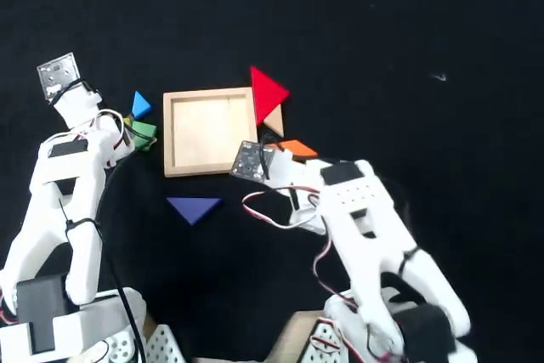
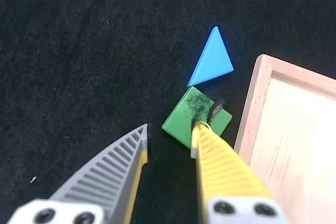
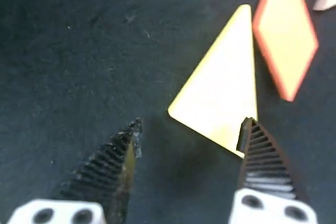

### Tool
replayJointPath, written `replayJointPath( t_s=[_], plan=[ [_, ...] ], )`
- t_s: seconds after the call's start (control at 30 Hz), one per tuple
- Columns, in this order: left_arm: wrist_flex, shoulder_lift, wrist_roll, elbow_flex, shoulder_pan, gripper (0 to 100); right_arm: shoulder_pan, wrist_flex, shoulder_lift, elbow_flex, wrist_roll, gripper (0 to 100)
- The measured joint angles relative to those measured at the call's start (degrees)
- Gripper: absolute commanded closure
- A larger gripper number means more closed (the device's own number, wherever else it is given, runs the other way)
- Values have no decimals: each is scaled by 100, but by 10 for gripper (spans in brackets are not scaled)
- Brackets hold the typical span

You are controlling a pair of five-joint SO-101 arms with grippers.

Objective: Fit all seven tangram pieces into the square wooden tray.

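**Both end effectors spread near the tray**

The left end effector [image 2: 170, 129] points down with jaws apart, one finger [image 2: 220, 166] touching the green square [image 2: 197, 116] just beside the square wooden tray [image 2: 252, 108]. The right end effector [image 3: 191, 124] hangs spread over the yellow triangle [image 3: 220, 98] on the worktop [image 3: 79, 51].

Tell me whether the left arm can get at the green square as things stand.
Probably yes. The left gripper is open at the green square, one fingertip over its edge, the other above bare cloth. The tray wall beside it and the blue triangle at its corner may crowd the grip.
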Motion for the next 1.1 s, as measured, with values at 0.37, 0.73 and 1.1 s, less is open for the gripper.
replayJointPath(
  t_s=[0.37, 0.73, 1.1],
  plan=[
    [0, 0, 0, 0, 0, 851, 0, -325, 1626, -844, 26, 716],
    [0, 0, 0, 0, 0, 851, 149, -97, 2857, -1925, 229, 846],
    [0, 0, 0, 0, 0, 851, 360, 334, 2418, -2207, 413, 871]
  ],
)
